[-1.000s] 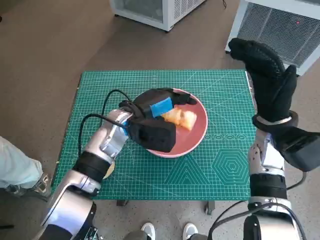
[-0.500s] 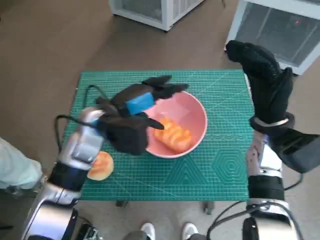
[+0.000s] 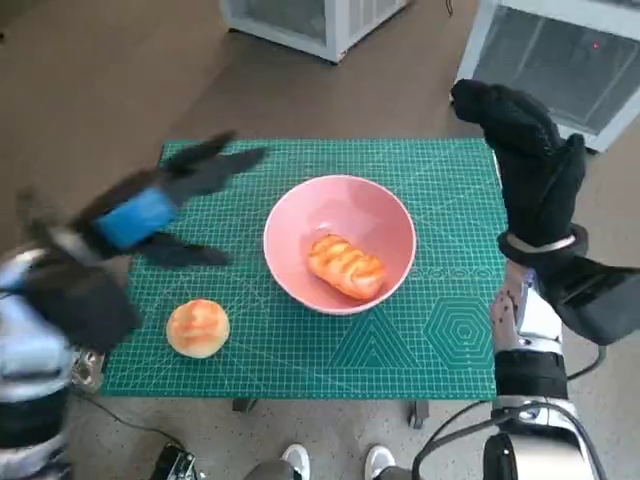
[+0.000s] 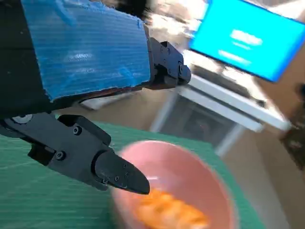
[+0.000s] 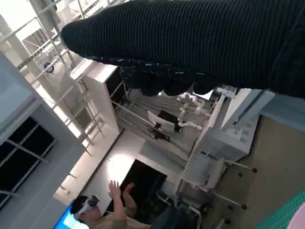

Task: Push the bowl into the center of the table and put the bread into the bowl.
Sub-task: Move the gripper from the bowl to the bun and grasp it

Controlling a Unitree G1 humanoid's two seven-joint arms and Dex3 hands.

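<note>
Looking down from the head view, you see the pink bowl (image 3: 340, 243) sitting near the middle of the green mat (image 3: 440, 330), with 1 long bread (image 3: 346, 265) lying inside it, toward the near side. A 2nd piece, a round bun (image 3: 198, 327), rests on the mat near its front left corner, well apart from the bowl. Your left hand (image 3: 150, 210) hangs blurred above the mat's left edge, fingers spread apart and holding nothing; the left wrist view shows the same, its black fingers (image 4: 112, 171) apart above the mat, with the bowl and bread beyond them. Your right hand (image 3: 530, 160) is raised upright by the mat's far right corner, touching nothing, fingers mostly straight and together. In the right wrist view a person (image 5: 109, 212) sits in the background with both hands raised.
</note>
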